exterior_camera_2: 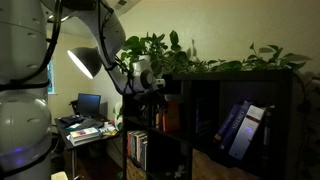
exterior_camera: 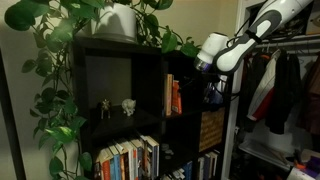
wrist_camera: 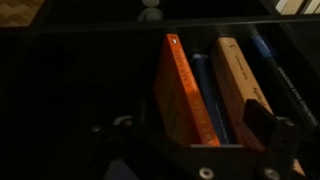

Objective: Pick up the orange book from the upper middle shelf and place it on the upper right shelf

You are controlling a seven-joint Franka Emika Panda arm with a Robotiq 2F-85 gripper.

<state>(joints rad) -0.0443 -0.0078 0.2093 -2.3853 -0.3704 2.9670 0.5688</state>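
Note:
The orange book [wrist_camera: 178, 95] stands upright in the upper middle shelf [exterior_camera: 185, 62], rightmost in a short row beside a dark blue book [wrist_camera: 205, 95] and a tan book [wrist_camera: 240, 85]. It also shows as an orange sliver in both exterior views [exterior_camera: 174, 95] [exterior_camera_2: 163, 115]. My gripper [wrist_camera: 195, 135] hovers just in front of this row and is open, with dark fingers [wrist_camera: 274, 130] wide on either side of the books and touching none. In both exterior views the gripper [exterior_camera: 208, 88] [exterior_camera_2: 152, 93] sits at the bookcase front. The upper right shelf [exterior_camera_2: 285, 95] holds leaning blue books [exterior_camera_2: 240, 125].
A leafy plant [exterior_camera: 60, 40] in a white pot [exterior_camera: 118, 20] tops the bookcase. Small figurines [exterior_camera: 115, 106] stand in the wide left cell, a woven basket [exterior_camera: 211, 128] below right, several books [exterior_camera: 125, 160] on the lower shelf. Clothes [exterior_camera: 280, 90] hang beside it; a desk with a monitor [exterior_camera_2: 88, 103] stands behind.

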